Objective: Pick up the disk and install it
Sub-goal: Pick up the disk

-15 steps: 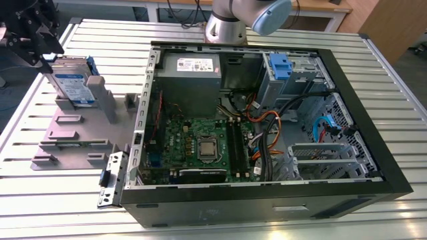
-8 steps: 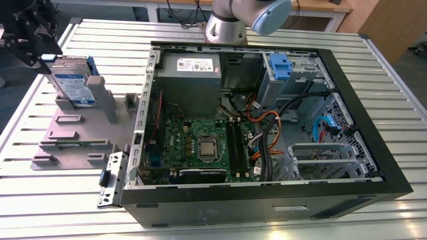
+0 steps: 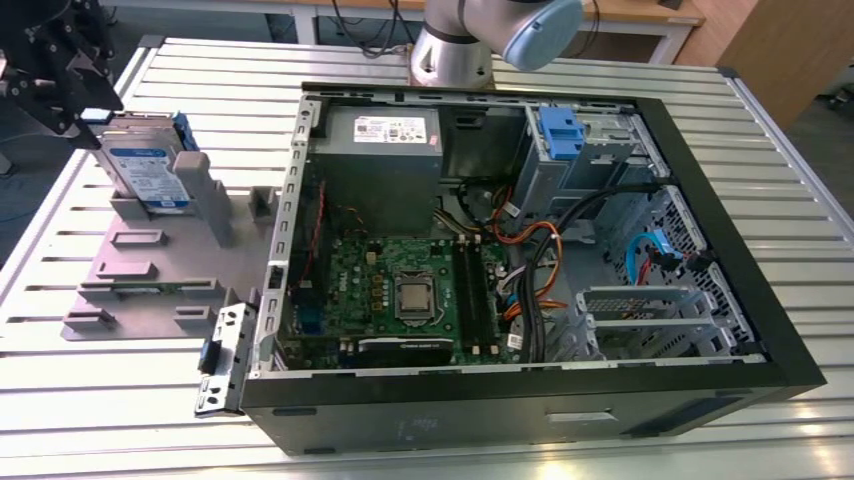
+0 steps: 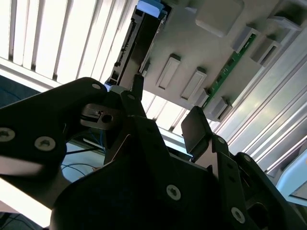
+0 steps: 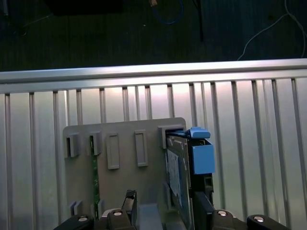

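— So, biggest thing first: what lies around the fingers?

— Beneath them is the slatted metal table (image 3: 747, 130), and well off to one side of them the open computer case (image 3: 763, 300). Directly below is the grey plastic stand (image 5: 124, 143) with its upright posts.

— And the disk?

— The disk (image 5: 178, 175) stands on edge in that stand, not yet in the case, blue carrier rail along its side. It sits just ahead of the fingertips, thin edge toward them. Its long axis looks roughly upright, about in line with the fingers' reach.

— What are the fingers doing?

— 1 gripper (image 5: 165, 203), 2 fingers (image 5: 129, 203), spread apart and pinching nothing. In the first wrist view the disk's near edge falls in the gap between them, much closer to 1 finger than the other; I cannot tell if that finger touches it.

— Arm pose?

— The arm (image 3: 467, 40) reaches in from beside the stand, and the gripper points down over the disk's upper end.
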Available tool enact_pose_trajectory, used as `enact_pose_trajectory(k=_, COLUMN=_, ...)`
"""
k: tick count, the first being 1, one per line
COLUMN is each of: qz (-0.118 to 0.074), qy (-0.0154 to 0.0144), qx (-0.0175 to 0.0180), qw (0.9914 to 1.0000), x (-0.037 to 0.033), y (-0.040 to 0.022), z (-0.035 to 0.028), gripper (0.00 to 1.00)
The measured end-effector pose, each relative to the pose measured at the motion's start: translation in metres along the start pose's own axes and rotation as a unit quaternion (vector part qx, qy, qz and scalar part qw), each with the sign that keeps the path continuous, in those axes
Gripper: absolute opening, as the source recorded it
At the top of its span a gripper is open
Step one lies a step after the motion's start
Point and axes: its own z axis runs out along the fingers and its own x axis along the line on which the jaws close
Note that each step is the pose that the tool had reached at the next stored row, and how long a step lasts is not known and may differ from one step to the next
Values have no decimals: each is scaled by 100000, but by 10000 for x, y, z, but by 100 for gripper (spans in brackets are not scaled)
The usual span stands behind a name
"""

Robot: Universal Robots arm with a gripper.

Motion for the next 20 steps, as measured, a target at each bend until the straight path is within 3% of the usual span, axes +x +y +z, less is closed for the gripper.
enact_pose_trajectory(k=4, qz=231, qy=-11, qx=18, qw=100000, x=-53, y=10, z=17, gripper=59)
enact_pose_trajectory(k=20, qz=227, qy=-119, qx=7, qw=100000, x=-96, y=103, z=57, gripper=59)
